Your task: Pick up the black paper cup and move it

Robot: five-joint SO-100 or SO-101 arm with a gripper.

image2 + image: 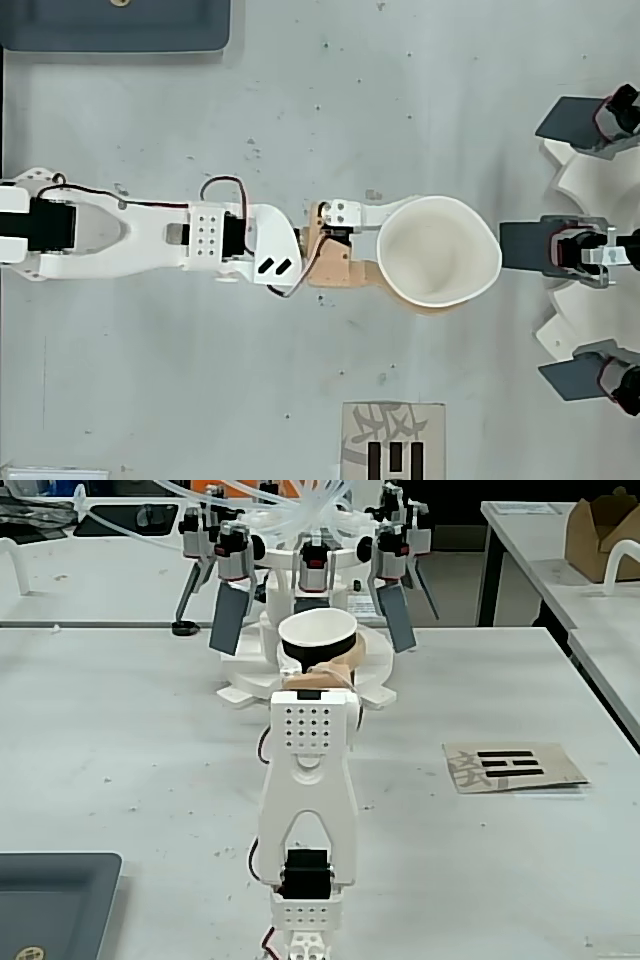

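Observation:
The black paper cup (pixel 455 235) stands upright with its white inside facing up. In the overhead view its rim looks pressed slightly out of round. My gripper (pixel 432 258) is shut on it: a white finger (pixel 385 212) lies along one side and a tan finger (pixel 425 303) along the other. In the fixed view the cup (pixel 318 632) shows just beyond my wrist, with a sliver of black wall under the rim. The arm hides the cup's base and most of the gripper there. The cup looks large from overhead, so it seems raised off the table.
A white fixture (pixel 310 565) with several dark paddles stands just beyond the cup, at the right edge of the overhead view (pixel 590 250). A grey tray (pixel 50 900) lies near my base. A printed card (pixel 512 766) lies on the table to the right.

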